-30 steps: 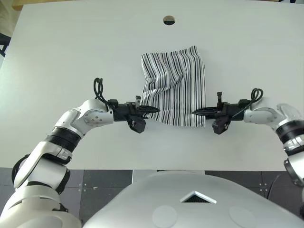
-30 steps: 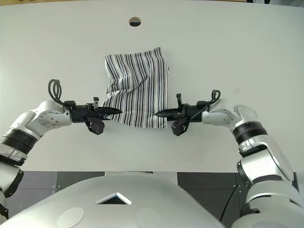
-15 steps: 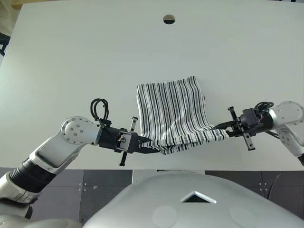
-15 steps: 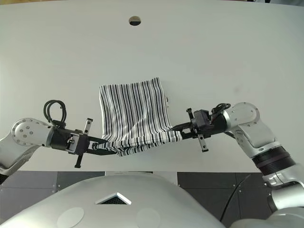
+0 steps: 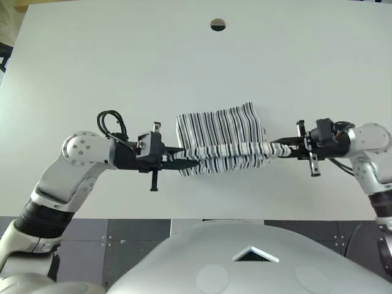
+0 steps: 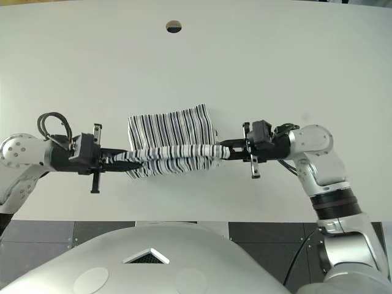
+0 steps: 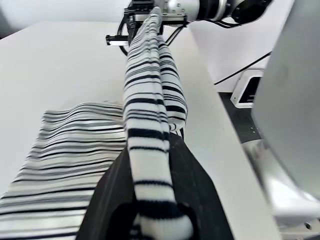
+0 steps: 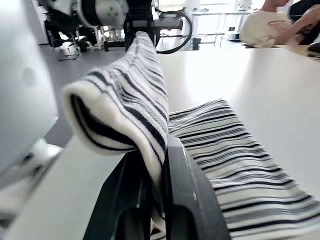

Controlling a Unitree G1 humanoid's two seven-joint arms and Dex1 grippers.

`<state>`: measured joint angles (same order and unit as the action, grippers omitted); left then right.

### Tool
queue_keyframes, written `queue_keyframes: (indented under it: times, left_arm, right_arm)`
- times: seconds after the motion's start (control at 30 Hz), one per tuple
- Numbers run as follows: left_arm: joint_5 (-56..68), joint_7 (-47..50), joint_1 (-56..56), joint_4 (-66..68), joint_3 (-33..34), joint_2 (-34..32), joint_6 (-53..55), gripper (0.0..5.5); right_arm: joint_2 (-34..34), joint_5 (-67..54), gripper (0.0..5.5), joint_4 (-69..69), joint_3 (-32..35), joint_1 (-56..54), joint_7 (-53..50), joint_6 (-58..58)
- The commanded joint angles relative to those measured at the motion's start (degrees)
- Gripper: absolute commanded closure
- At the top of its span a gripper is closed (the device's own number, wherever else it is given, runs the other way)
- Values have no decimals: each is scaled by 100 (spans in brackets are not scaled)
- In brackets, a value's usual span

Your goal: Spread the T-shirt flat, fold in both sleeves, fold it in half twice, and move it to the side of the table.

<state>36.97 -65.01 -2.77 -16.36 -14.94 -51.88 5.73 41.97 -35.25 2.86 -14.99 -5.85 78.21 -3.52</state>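
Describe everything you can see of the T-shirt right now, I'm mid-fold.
The T-shirt is white knit-looking cloth with thin dark stripes, already folded to a compact rectangle. Its far part lies flat on the white table, near the front middle. Its near edge is lifted off the surface, bunched into a taut band between the left pincer and the right pincer, each shut on one end.

White table (image 5: pixel 92 73); round grommet hole (image 5: pixel 217 25) at far centre. Striped T-shirt (image 5: pixel 220 125) at centre, toward the near edge: far part flat on the surface, near edge raised off it.
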Motion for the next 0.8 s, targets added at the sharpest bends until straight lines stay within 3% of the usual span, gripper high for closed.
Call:
queue_keyframes:
  times: [0.03, 0.33, 0.43, 0.47, 0.57, 0.8]
  left_arm:
    - [-511, 20, 392, 784, 138, 444, -148, 522]
    - [-1453, -77, 1145, 2828, 165, 1428, -914, 522]
    - [-1657, -39, 1310, 3325, 254, 1635, -1145, 522]
    - [-1716, 7, 1378, 3501, 310, 1701, -1215, 489]
    - [-1848, 91, 1567, 3942, 473, 1835, -1356, 457]
    - [-1217, 115, 2196, 4762, 1414, 2068, -522, 457]
  right_arm:
    - [-356, 463, 538, 537, 208, -352, -259, -77]
    - [-1324, 1444, 538, 1884, 250, -1023, -866, -510]
    - [-1536, 1669, 471, 2266, 336, -1194, -1107, -677]
    - [-1579, 1740, 455, 2373, 359, -1241, -1152, -728]
    - [-1678, 1915, 398, 2659, 442, -1359, -1297, -916]
    - [-1912, 2333, 393, 3713, 852, -1884, -2295, -1298]
